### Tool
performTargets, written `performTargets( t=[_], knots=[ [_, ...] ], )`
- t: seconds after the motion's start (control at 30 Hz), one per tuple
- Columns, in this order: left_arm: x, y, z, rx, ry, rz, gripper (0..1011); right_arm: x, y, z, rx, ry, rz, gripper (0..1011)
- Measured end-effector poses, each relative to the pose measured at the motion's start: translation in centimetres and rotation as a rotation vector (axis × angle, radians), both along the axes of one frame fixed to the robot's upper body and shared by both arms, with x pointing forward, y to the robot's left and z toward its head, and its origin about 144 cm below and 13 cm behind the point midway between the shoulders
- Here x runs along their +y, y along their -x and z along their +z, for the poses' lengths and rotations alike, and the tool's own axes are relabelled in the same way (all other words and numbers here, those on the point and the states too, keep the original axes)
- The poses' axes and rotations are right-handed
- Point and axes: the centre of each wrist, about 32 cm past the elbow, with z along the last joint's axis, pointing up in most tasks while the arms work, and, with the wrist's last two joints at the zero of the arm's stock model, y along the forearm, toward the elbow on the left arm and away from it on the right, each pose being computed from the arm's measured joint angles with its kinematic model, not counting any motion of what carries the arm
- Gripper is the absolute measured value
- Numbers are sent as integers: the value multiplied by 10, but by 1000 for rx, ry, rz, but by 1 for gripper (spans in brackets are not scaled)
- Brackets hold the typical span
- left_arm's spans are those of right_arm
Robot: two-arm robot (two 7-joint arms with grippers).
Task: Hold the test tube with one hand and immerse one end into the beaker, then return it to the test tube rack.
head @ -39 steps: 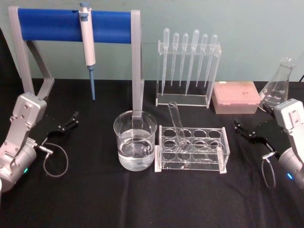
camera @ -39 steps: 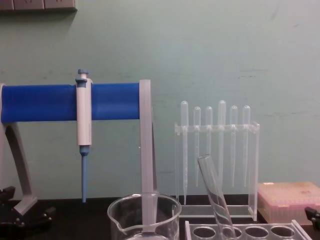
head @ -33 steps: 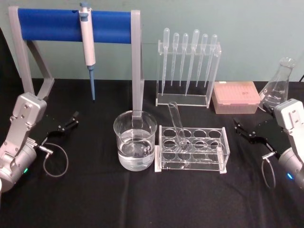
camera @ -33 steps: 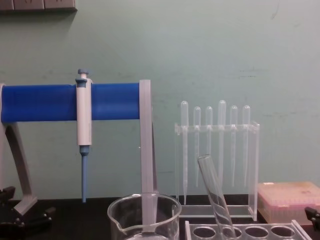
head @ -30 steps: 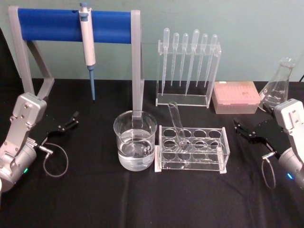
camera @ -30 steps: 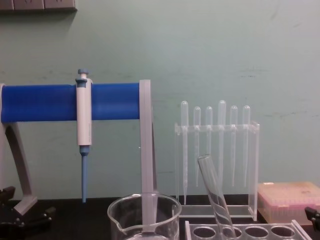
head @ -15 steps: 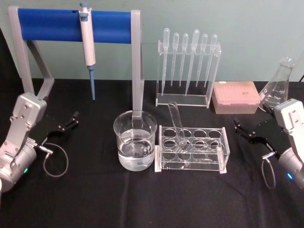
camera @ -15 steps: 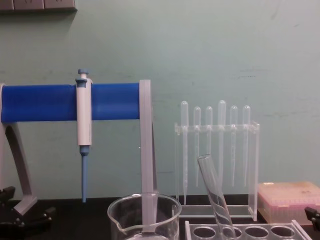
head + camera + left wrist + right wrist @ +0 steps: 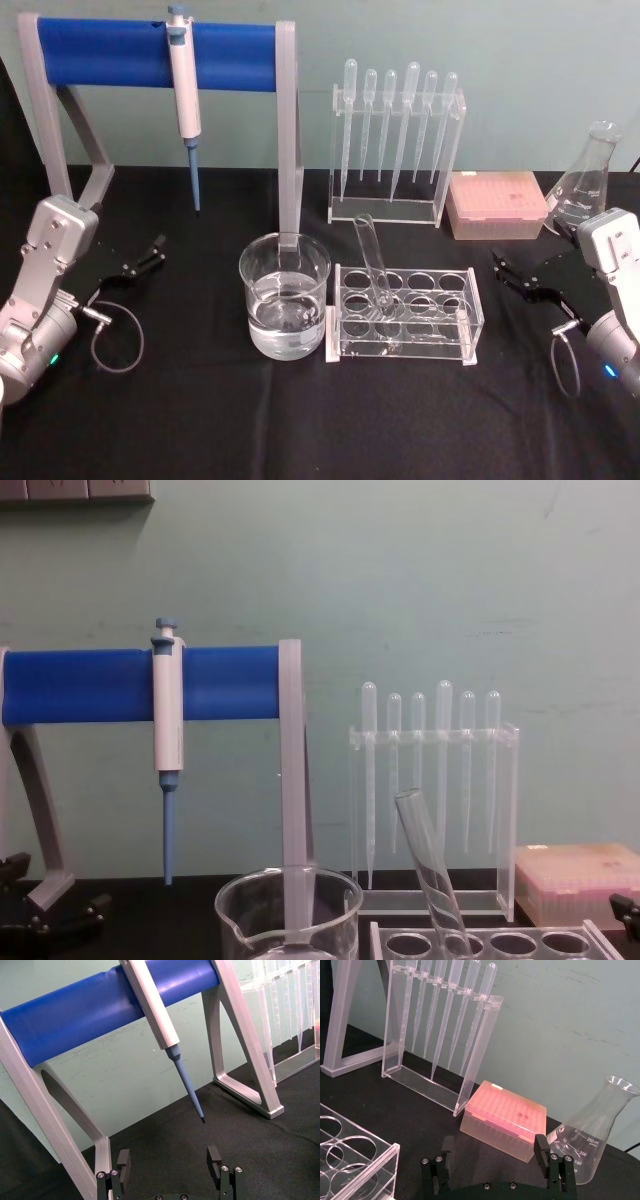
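Liquid is being held in the beaker point(image 9: 262, 292), which is standing on the black counter point(image 9: 300, 420) just left of the test tube rack point(image 9: 452, 322). The test tube point(image 9: 372, 262) is being carried by that rack, seated in a hole near its left end, and is being kept tilted, with its open mouth leaning back and to the left. In the chest view the test tube point(image 9: 430, 870) is being shown slanting above the rack's holes, beside the rim of the beaker point(image 9: 288, 885). Nothing is being gripped by either hand.

The left hand point(image 9: 140, 262) is being held low over the counter at the far left, well apart from the beaker, with its fingers spread; in the left wrist view the left hand point(image 9: 169, 1170) is being pointed toward the blue-tipped pipettor point(image 9: 160, 1020) hanging on the blue bar stand point(image 9: 90, 1007). The right hand point(image 9: 520, 275) is being held at the far right, apart from the rack, fingers likewise released; in the right wrist view the right hand point(image 9: 495, 1157) is being faced toward the pink tip box point(image 9: 502, 1120), the conical flask point(image 9: 592, 1135) and the pipettes point(image 9: 445, 1015) in their clear stand.
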Motion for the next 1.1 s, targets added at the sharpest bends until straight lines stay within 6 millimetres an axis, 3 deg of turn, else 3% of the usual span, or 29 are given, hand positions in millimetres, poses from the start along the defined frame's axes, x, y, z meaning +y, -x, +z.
performTargets(
  t=[0.27, 0.57, 0.73, 0.9, 1.1],
  knots=[
    [0, 0, 0, 0, 0, 0, 1000, -1, 12, 4, -14, 14, -3, 1004],
    [0, 0, 0, 0, 0, 0, 1000, 1, 61, 34, 16, 69, 80, 1004],
    [0, 0, 0, 0, 0, 0, 1000, 9, 74, 46, 46, 65, 196, 1004],
    [0, 0, 0, 0, 0, 0, 1000, 29, 71, 49, 82, 39, 318, 1004],
    [0, 0, 0, 0, 0, 0, 1000, 56, 49, 50, 103, 0, 413, 1004]
  ],
)
